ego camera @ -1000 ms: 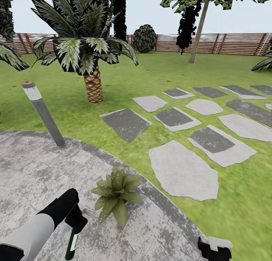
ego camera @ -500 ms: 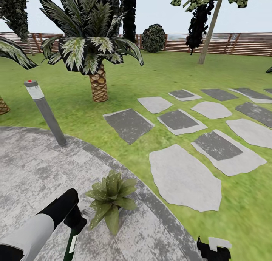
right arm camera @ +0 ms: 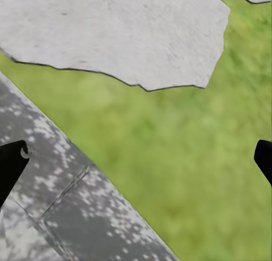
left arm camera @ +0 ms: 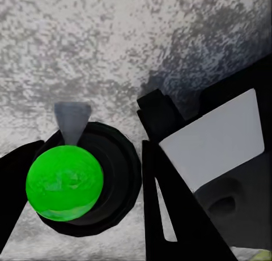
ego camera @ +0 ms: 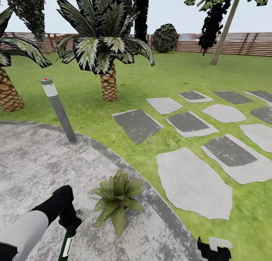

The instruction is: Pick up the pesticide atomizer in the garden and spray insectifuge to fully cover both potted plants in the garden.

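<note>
- Green-bodied pesticide atomizer point(ego camera: 66, 246) is already picked up, so that first bit looks done; it hangs from my left hand point(ego camera: 70, 220) over the grey paved patch point(ego camera: 34, 162), just beside one potted plant point(ego camera: 119, 196)
- spraying is the part left, going by how things sit. No mist that I can make out, though pale droplet-like specks dot the plant's leaves, and I only see one of the two rosettes from the head view, so the second one has to be found yet
- left hand is clamped on the bottle: from the wrist view the dark fingers point(left arm camera: 170, 204) sit on either side of it, touching
- right hand point(ego camera: 214, 249) is low at my side over the edge of the paving and the grass point(right arm camera: 187, 142), fingertips spread wide, nothing between them
</note>
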### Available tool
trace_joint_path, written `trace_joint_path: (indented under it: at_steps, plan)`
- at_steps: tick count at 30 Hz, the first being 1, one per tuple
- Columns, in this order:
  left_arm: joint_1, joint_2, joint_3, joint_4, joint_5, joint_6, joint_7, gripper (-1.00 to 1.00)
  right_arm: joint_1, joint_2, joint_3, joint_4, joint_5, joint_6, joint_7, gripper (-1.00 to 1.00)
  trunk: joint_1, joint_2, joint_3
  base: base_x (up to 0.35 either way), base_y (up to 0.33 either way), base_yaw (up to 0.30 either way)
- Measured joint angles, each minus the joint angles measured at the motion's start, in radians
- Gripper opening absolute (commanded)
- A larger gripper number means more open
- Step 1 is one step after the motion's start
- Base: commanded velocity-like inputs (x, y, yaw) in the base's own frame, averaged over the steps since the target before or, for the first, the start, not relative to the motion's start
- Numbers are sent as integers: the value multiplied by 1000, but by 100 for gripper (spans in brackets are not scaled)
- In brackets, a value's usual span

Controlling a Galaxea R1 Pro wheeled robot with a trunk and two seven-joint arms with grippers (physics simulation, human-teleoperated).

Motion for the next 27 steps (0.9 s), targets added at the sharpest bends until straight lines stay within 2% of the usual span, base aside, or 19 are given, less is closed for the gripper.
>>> trace_joint_path:
  at_steps: [2,7,8,11,12,13,20,27]
  plan:
    - [0,-4,1,-1,-23,-1,-23,-100,0,-2,1,0,1,0,1,100,0,0,0,155,-134,254]
    - [-2,-9,1,-3,-32,-2,-31,-100,0,-3,1,0,4,0,2,100,0,0,0,127,-223,69]
    - [-3,-8,1,-3,-33,-2,-31,-100,0,-3,2,1,15,0,2,100,0,0,0,21,-266,6]
    - [-10,-8,1,-3,-32,-1,-31,-100,0,-3,3,1,84,0,2,100,0,0,0,8,-270,2]
    - [-12,-9,0,-2,-32,0,-31,-100,0,-3,2,5,125,0,1,100,0,0,0,1,-273,0]
    - [-12,-10,1,-2,-32,0,-31,-100,0,-3,2,7,134,0,1,100,0,0,0,1,-273,0]
    - [-14,-6,1,-2,-34,1,-31,-100,0,-1,1,10,143,0,-1,100,0,0,0,-54,-273,1]
    - [-14,-1,1,-2,-32,3,-31,-100,0,2,1,10,142,0,-5,100,0,0,0,-105,-273,234]
